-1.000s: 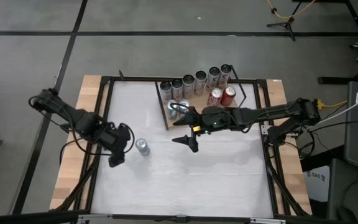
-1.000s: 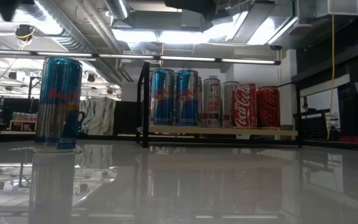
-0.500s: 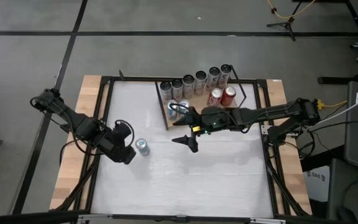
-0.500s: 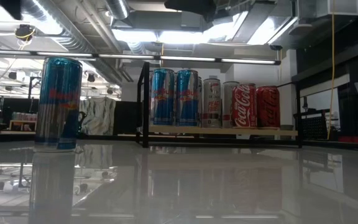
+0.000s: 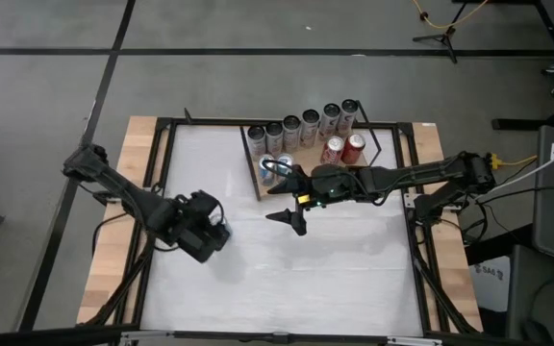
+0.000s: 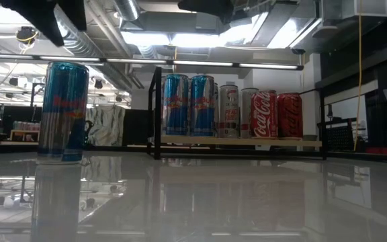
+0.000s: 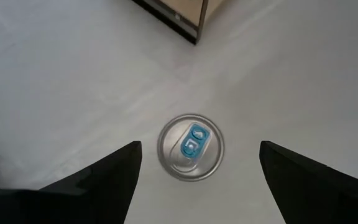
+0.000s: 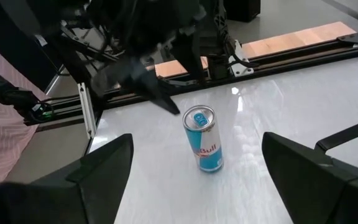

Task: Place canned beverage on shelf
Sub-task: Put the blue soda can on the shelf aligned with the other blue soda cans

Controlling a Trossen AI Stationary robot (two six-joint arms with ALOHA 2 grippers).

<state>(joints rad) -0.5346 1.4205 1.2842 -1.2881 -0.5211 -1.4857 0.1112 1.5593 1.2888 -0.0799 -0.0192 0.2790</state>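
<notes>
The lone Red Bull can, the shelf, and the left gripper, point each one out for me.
Red Bull can (image 8: 204, 140): right wrist view, on its blue side.
Shelf (image 6: 240, 140): low view, on the board's front edge.
Left gripper (image 7: 197, 171): left wrist view, midway between its open fingertips.

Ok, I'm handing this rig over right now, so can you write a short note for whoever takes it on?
Left gripper: open, fingers straddling the blue can from directly above, not gripping it.
Right gripper: open, empty, hanging over the table just in front of the shelf.
Blue can: upright on the table, left of the shelf.
Shelf: already carries a row of silver cans, two red cans and two blue cans.
Done: left arm lined up over the can.
Left: lower, close, lift, set the can on the shelf.
</notes>
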